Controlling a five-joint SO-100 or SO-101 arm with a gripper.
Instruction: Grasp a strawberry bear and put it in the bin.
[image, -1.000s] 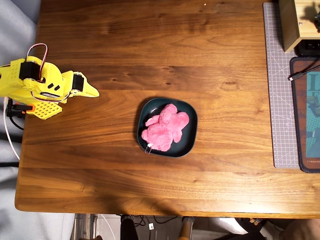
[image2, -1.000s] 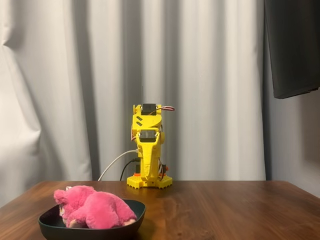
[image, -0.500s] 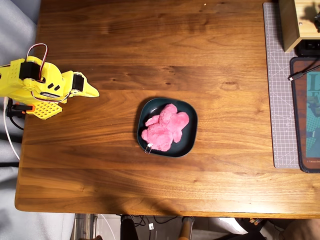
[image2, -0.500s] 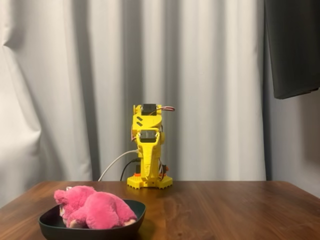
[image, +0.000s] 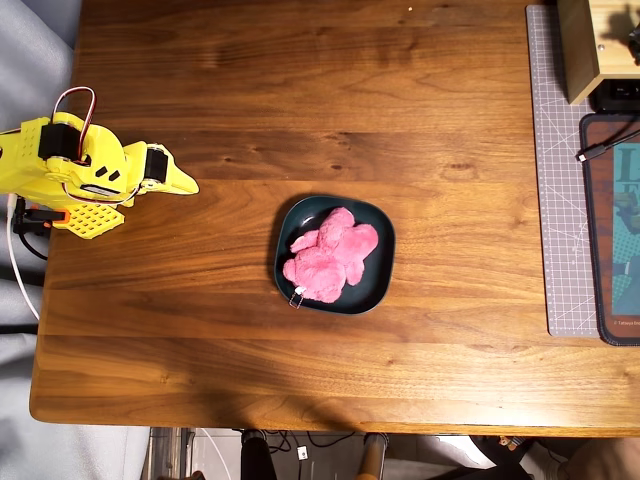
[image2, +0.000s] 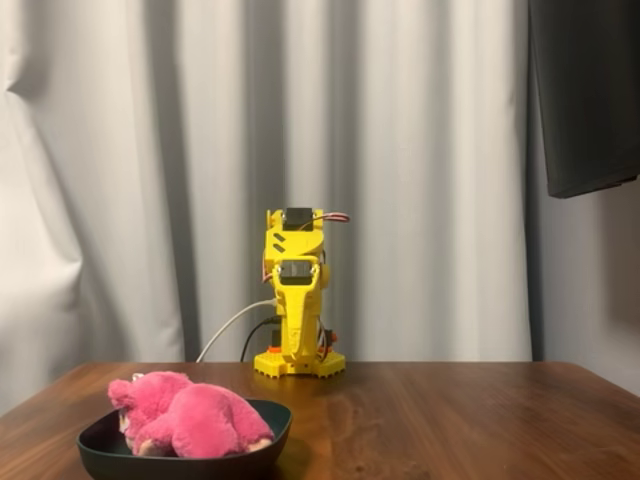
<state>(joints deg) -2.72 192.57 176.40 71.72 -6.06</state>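
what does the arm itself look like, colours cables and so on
The arm is bright yellow plastic with black servo blocks set into it, and the gripper ends in a pointed yellow tip. Its base has a perforated yellow plate and small orange parts. Red and white wires loop over the top joint, and white and black cables leave the base. In the fixed view it is a narrow yellow column.

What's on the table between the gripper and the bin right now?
Nothing: in the overhead view only bare wood lies between the gripper and the bin, which holds the bear.
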